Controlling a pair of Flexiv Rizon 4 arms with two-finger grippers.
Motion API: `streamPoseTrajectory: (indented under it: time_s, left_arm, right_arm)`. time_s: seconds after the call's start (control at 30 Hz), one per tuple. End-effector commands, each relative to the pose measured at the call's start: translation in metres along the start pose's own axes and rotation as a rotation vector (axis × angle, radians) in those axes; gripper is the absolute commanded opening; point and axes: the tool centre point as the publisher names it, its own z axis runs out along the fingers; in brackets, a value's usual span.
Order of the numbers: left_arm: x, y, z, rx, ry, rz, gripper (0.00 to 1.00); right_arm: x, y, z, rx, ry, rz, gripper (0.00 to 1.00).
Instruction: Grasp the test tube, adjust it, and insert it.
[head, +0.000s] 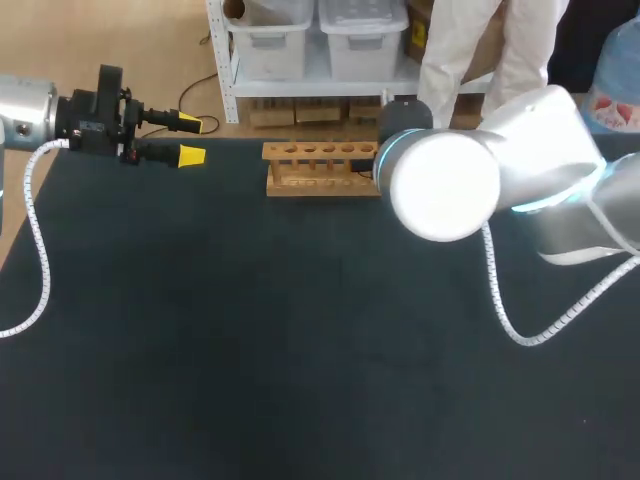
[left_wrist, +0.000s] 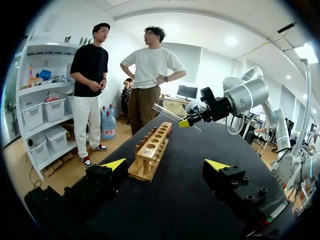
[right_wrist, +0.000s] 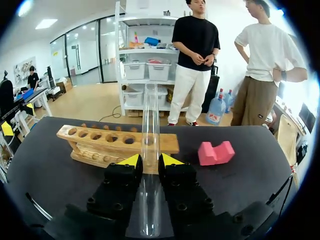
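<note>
At the table's (head: 250, 350) far edge stands the wooden rack (head: 320, 168), a single row of holes along its top, all unfilled. Over the rack's end nearest my right arm (head: 450, 185), the right gripper (right_wrist: 150, 161) is clamped on the tube (right_wrist: 149, 130), a yellow tip pressing it from each side. The clear tube runs out past those fingertips. In the right wrist view it crosses in front of the rack close to that end. The left wrist view shows it tilted and raised above the rack, in none of the holes. In the head view the arm's wrist hides both gripper and tube. Just beyond that same end of the rack a pink block (right_wrist: 216, 152) with a notch in its top lies on the table. Off the rack's other end, well apart from it, the left gripper (head: 192, 140) points toward the rack with its fingers spread wide and nothing between them.
</note>
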Motion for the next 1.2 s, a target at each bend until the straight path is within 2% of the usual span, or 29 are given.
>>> streamPoseTrajectory:
  time_s: [0.03,0.53,1.2]
  left_arm:
    - [0.001,0.0,0.0,0.0,-0.002,0.002,1.0]
    - [0.001,0.0,0.0,0.0,-0.002,0.002,1.0]
    - [0.001,0.0,0.0,0.0,-0.002,0.002,1.0]
  right_arm:
    - [-0.001,0.009,0.007,-0.006,0.004,0.003,0.0]
    - [0.007,0.024,0.0,0.004,0.032,0.034,0.0]
    - [0.018,0.034,0.014,-0.043,0.071,0.035,0.0]
